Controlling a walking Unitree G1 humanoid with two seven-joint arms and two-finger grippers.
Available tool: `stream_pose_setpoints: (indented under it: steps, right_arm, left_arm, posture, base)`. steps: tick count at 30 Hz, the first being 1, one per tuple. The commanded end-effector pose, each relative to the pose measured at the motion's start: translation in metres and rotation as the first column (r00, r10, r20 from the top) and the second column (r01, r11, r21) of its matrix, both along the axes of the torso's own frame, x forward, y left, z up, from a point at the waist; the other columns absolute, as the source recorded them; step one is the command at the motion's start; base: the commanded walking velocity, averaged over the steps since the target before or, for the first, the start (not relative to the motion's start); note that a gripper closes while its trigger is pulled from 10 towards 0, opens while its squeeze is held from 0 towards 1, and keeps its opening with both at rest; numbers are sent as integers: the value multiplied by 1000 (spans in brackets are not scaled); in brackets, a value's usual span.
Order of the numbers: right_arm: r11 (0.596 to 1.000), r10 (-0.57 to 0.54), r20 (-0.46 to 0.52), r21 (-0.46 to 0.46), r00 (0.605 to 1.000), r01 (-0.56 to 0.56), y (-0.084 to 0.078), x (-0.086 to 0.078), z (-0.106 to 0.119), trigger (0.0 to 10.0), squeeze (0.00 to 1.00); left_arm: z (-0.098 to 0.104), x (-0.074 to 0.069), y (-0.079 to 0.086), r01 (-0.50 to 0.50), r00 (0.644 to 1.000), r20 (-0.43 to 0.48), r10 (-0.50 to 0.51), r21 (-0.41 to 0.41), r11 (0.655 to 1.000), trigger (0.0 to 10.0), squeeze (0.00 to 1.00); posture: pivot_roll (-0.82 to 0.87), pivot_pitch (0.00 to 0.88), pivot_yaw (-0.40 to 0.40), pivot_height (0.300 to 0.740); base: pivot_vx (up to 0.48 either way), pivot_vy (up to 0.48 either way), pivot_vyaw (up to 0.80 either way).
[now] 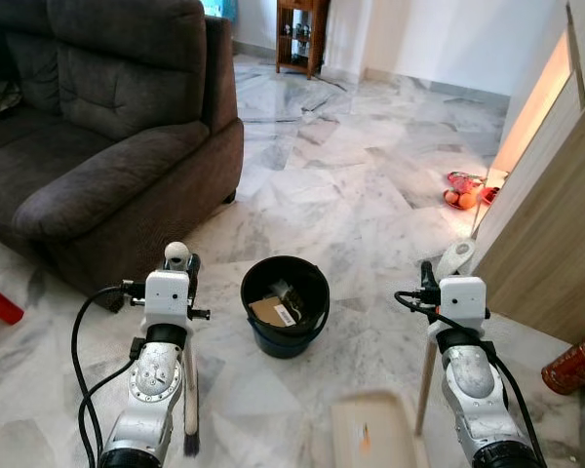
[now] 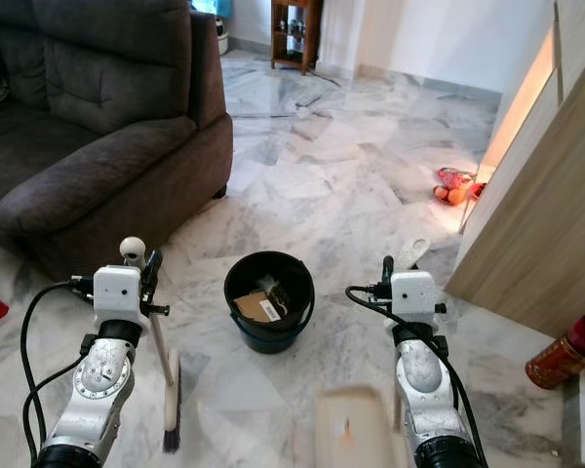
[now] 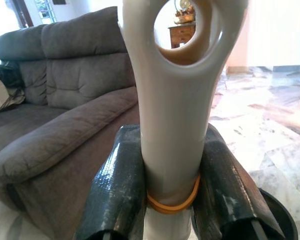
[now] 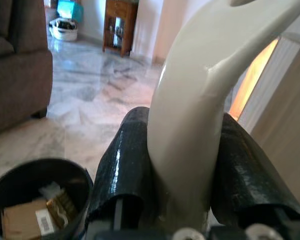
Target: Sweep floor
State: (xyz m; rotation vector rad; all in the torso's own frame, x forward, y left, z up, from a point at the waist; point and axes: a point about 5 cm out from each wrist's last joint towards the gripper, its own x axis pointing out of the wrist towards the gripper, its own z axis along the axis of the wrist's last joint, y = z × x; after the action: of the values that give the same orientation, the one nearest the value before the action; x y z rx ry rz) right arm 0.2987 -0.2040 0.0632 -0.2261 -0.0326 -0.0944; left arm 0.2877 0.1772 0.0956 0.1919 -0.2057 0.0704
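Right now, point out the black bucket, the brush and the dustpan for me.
black bucket point(image 1: 314, 283): left eye view, right rim.
brush point(image 1: 191, 414): left eye view, lower handle above the bristles.
dustpan point(image 1: 375, 439): left eye view, flat pan.

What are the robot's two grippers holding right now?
Left gripper: shut on the cream plastic broom handle.
Right gripper: shut on the cream plastic dustpan handle.

**Bright daylight, soft close-ups**

Daylight floods the marble floor point(image 1: 370, 185), which shines with pale glare toward the far wall. A warm orange glow spills along the wooden cabinet point(image 1: 556, 224) edge on the right. The sofa point(image 1: 97, 127) stays dark, shading the floor beneath it. In both wrist views the near white handles blur; the backgrounds wash out.
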Motion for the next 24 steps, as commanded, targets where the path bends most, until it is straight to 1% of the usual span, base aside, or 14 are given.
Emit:
stream_pose_setpoints:
  steps: [1,4,7,10,14,19,24]
  right_arm:
    - [1000,14,70,0,997,-14,-1,7,14,10000,0]
    - [1000,24,77,12,997,-25,2,8,15,10000,0]
    - [999,44,93,22,995,-47,6,10,17,10000,0]
    - [997,53,109,46,993,-58,13,7,16,10000,0]
    - [996,56,114,60,992,-64,17,3,14,10000,0]
    - [997,41,110,63,993,-48,14,-1,12,10000,0]
    - [998,28,126,56,992,-35,5,-1,16,10000,0]
  left_arm:
    - [10,-3,7,-12,998,55,11,19,1000,10000,0]
    - [11,-4,10,-17,998,58,16,20,1000,10000,0]
    - [12,-2,10,-16,998,59,15,23,1000,10000,0]
    - [17,0,11,-3,998,65,2,10,1000,10000,0]
    - [16,4,8,12,998,56,-13,15,1000,10000,0]
    - [16,7,6,19,999,51,-20,19,1000,10000,0]
    - [16,8,2,17,999,51,-18,17,1000,10000,0]
  posture:
    - [107,3,-68,740]
    - [106,1,-66,740]
    - [106,0,-60,740]
    - [85,3,-33,740]
    - [65,8,-21,740]
    - [34,18,-26,740]
    - [49,24,-16,740]
  base:
    - [0,0,0]
    - [0,0,0]
    - [0,0,0]
    - [0,0,0]
    - [0,0,0]
    - [0,0,0]
    - [0,0,0]
